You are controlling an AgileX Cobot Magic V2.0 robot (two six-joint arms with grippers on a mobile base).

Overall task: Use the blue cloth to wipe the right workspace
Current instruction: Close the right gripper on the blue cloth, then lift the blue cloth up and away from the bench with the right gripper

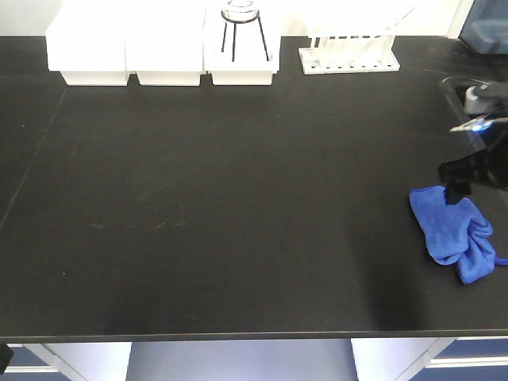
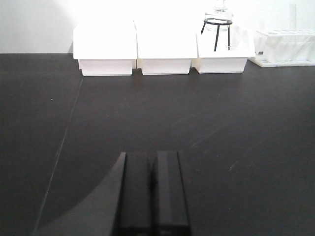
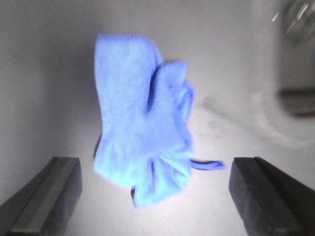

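The blue cloth (image 1: 454, 230) lies crumpled on the black counter (image 1: 222, 198) near its right front edge, its thin loop string (image 3: 206, 165) trailing out to one side. The right gripper (image 3: 155, 169) hangs over it, fingers spread wide on either side of the cloth, gripping nothing. The left gripper (image 2: 151, 162) is closed on nothing, pointing toward the white bins (image 2: 165, 49) and tube rack (image 2: 285, 46) at the back
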